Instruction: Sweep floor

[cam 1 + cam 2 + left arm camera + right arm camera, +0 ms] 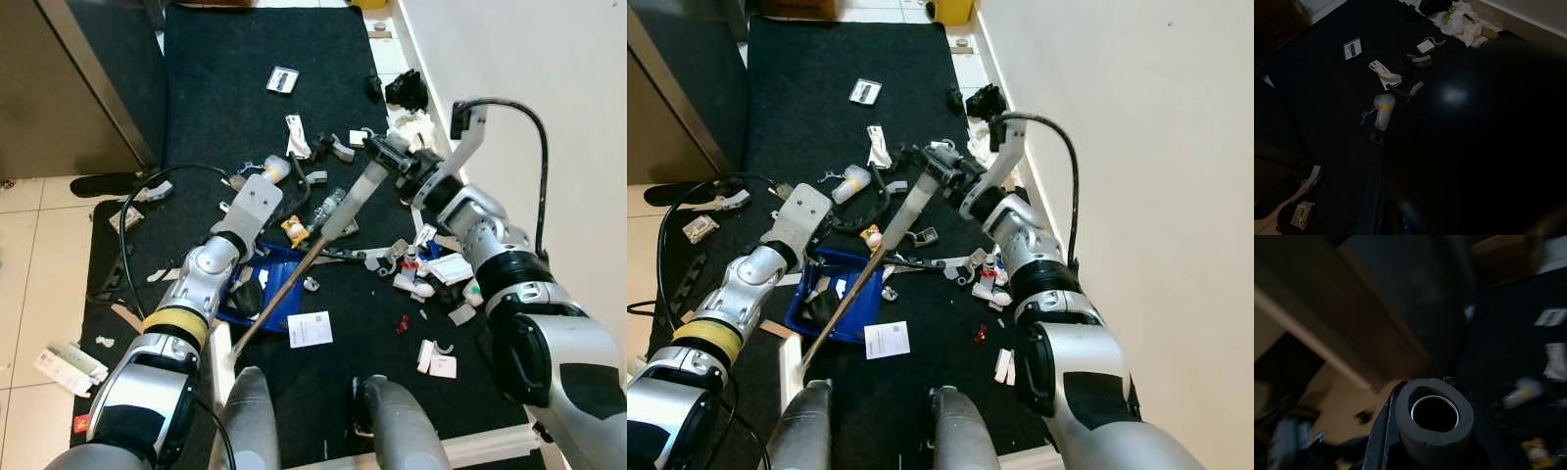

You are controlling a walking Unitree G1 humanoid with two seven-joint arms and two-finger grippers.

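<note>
Nearest the head camera, the broom's slanted handle [294, 279] crossed above the blue dustpan [257, 294] on the black mat [245, 59]. Its grey foam end was pinched by the right gripper [384, 154], while whether the left gripper [257, 196] was spread could not be told. Sweeping looked underway, and the next stroke would need to drag the scattered litter [431, 279] toward the dustpan.

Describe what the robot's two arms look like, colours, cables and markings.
Both arms are silver metal with black joint sections. The left arm has a yellow band near its elbow and a flat grey wrist plate. The right arm carries a black cable looping from its wrist bracket.
</note>
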